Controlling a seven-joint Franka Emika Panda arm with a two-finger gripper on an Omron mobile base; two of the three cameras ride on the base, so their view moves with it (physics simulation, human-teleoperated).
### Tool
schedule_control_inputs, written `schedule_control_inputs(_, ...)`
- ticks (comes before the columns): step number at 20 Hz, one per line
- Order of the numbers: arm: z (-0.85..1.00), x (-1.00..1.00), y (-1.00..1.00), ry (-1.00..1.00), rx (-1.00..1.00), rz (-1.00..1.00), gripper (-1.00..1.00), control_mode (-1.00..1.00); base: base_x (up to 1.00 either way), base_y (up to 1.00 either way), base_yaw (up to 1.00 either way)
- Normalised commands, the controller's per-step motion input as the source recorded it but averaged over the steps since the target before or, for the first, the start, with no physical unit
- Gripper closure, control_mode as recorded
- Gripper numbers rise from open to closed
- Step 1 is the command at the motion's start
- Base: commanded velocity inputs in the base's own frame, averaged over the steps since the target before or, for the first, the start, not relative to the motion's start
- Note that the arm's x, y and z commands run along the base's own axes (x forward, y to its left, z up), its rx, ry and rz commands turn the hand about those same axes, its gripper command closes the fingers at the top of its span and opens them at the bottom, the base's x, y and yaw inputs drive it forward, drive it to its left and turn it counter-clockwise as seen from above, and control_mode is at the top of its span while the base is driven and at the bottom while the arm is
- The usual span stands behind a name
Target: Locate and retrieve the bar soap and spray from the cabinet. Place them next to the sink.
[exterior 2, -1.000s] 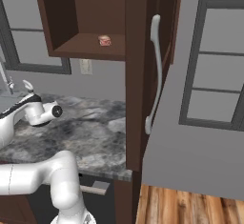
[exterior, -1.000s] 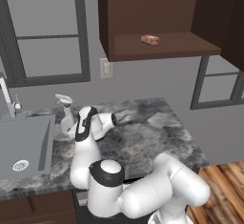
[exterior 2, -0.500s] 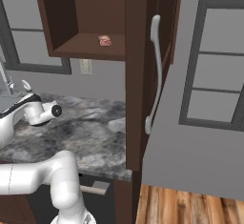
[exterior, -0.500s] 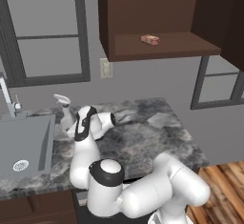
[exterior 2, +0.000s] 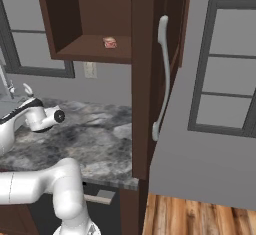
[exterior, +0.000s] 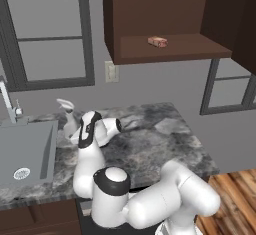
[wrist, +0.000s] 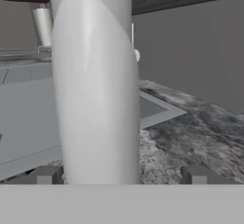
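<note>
One item of two looks delivered. Cabinet point(exterior: 165, 24) open; bar soap point(exterior: 157, 41) on its shelf, not yet fetched. Sink point(exterior: 25, 151) at left; spray point(wrist: 95, 89) upright on counter point(exterior: 150, 139) beside it. Gripper point(wrist: 116, 174) fingers spread, flanking spray, clear of it.

Gripper point(wrist: 116, 174): jaws now spreading apart, each side of the spray point(wrist: 97, 89), releasing it upright.
</note>
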Motion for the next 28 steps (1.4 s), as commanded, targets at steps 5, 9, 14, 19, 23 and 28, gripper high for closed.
schedule_control_inputs(5, 0.05, 0.0, -0.06, 0.0, 0.0, 0.0, -1.0, -1.0, 0.0, 0.0, 0.0)
schedule_control_inputs(9, 0.18, -0.03, -0.18, 0.0, 0.0, 0.0, -1.0, -1.0, 0.0, 0.0, 0.0)
schedule_control_inputs(14, 0.09, -0.12, -0.2, 0.0, 0.0, 0.0, -1.0, -1.0, 0.0, 0.0, 0.0)
schedule_control_inputs(19, 0.12, -0.26, -0.19, 0.0, 0.0, 0.0, -1.0, -1.0, 0.0, 0.0, 0.0)
schedule_control_inputs(23, 0.2, -0.31, -0.19, 0.0, 0.0, 0.0, -1.0, -1.0, 0.0, 0.0, 0.0)
schedule_control_inputs(28, 0.23, -0.24, -0.18, 0.0, 0.0, -0.02, -1.0, -1.0, 0.0, 0.0, 0.0)
